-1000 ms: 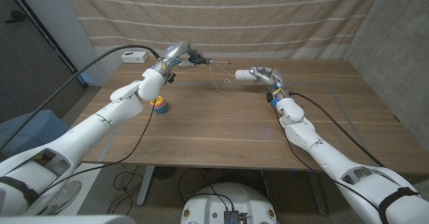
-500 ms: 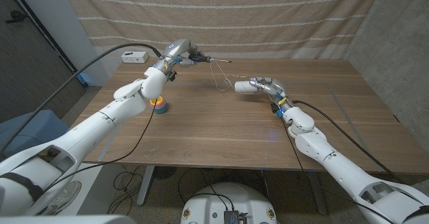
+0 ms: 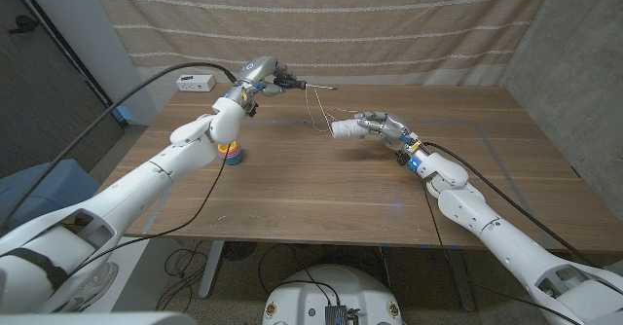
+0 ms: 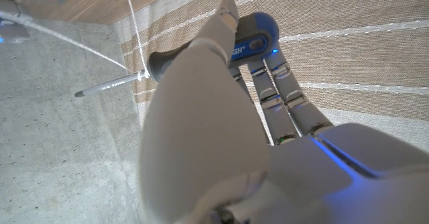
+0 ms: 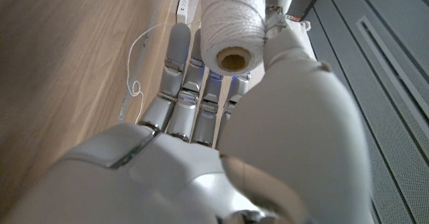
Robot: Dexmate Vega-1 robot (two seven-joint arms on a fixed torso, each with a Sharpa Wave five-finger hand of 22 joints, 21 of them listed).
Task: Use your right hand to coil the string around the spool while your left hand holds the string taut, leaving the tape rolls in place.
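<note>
- White string (image 3: 313, 106) is pulled straight in the head view, running between the two hands above the wooden desk (image 3: 321, 184), so I judge coiling under way, with loose length left to wind and tension good.
- Same view: the right robot hand (image 3: 375, 126) grips the pale cylindrical spool (image 3: 345, 128) above the desk's far middle; the left robot hand (image 3: 275, 83) grips the thick handle of a screwdriver tied to the string's end. Stacked bright tape rolls (image 3: 231, 152) sit untouched near the left forearm.
- Left wrist view: smooth plastic fingers (image 4: 201, 56) close on the screwdriver's thick handle, twisted string (image 4: 131, 16) knotted around its shaft.
- Right wrist view: fingers (image 5: 194, 76) wrap the spool (image 5: 231, 19), thickly wound with fibrous cord around a hollow core; a thin strand (image 5: 134, 70) curls over the grained wood.
</note>
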